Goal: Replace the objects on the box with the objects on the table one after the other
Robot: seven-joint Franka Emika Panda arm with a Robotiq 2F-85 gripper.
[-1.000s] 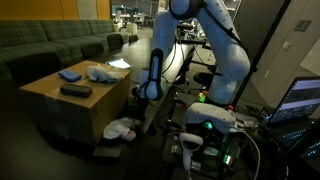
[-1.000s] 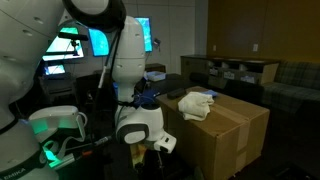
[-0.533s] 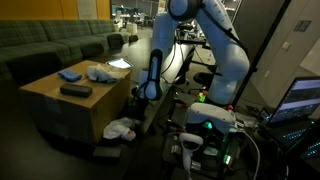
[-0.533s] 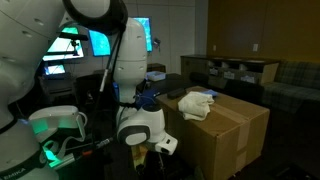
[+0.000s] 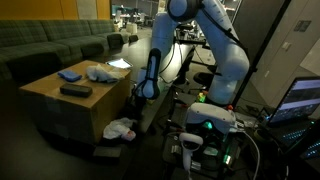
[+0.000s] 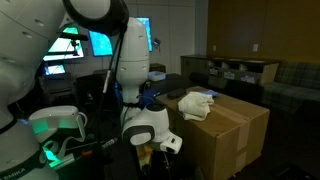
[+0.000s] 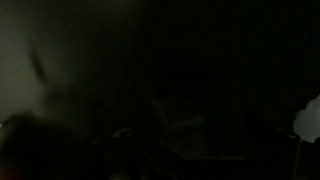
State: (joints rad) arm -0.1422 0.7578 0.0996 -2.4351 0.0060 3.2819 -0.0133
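Tool (image 6: pixel 152 151) shifted slightly, beside box (image 6: pixel 228 128)

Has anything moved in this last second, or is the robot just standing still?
The gripper shifted slightly toward the box; it took hold of nothing and let nothing go. The white cloth, blue cloth and dark flat object on the box, and the white item low beside it, stayed where they were.
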